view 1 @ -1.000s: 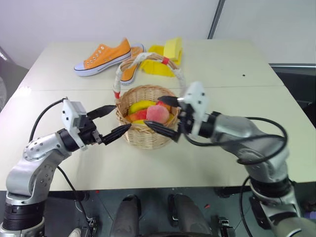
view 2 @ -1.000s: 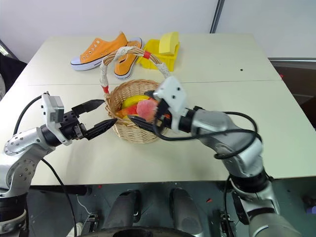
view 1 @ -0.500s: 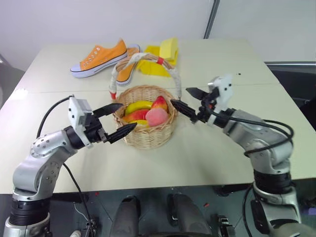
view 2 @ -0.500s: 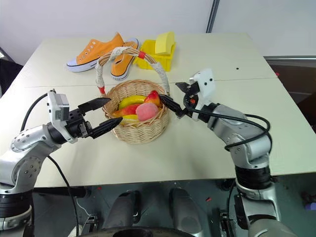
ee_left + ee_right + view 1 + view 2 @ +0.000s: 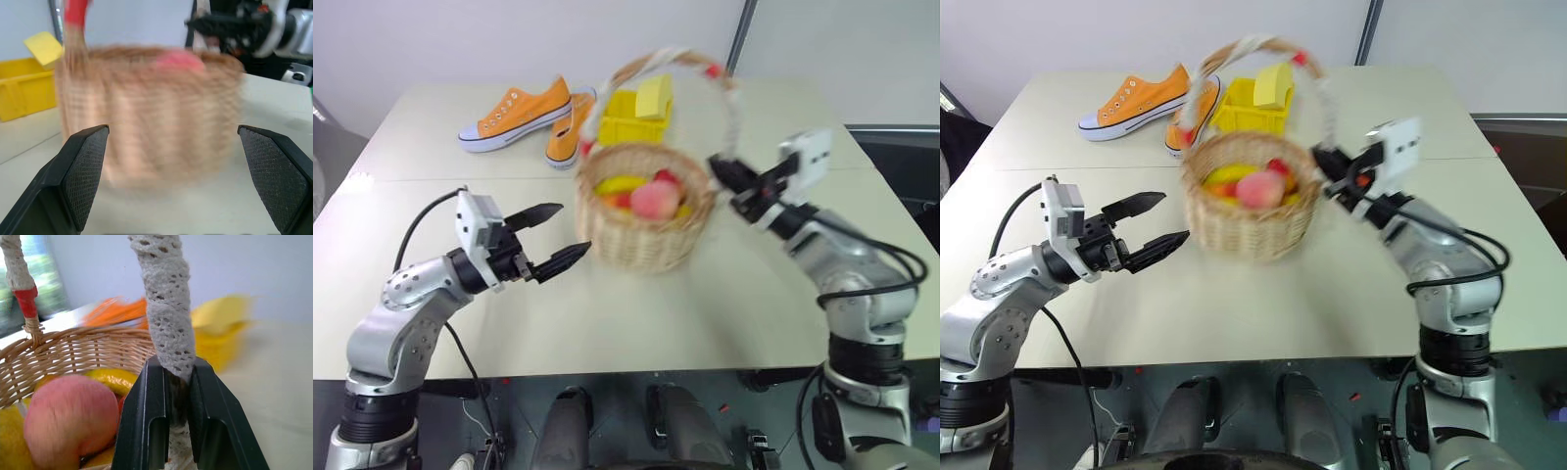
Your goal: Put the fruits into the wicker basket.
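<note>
Lifted off the worktop [image 5: 607, 304], the tan woven wicker basket [image 5: 646, 230] holds a pink peach [image 5: 653, 200]; right gripper [image 5: 168, 404] jaws clamp its white-wrapped handle; left gripper [image 5: 556, 238] jaws gape beside it.

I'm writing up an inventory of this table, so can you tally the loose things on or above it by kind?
Orange canvas sneakers: 2
Round tan wicker basket: 1
Toy fruits in the basket, including the pink peach: at least 3; the pile hides any others
Yellow plastic box: 1
Total: at least 7
</note>
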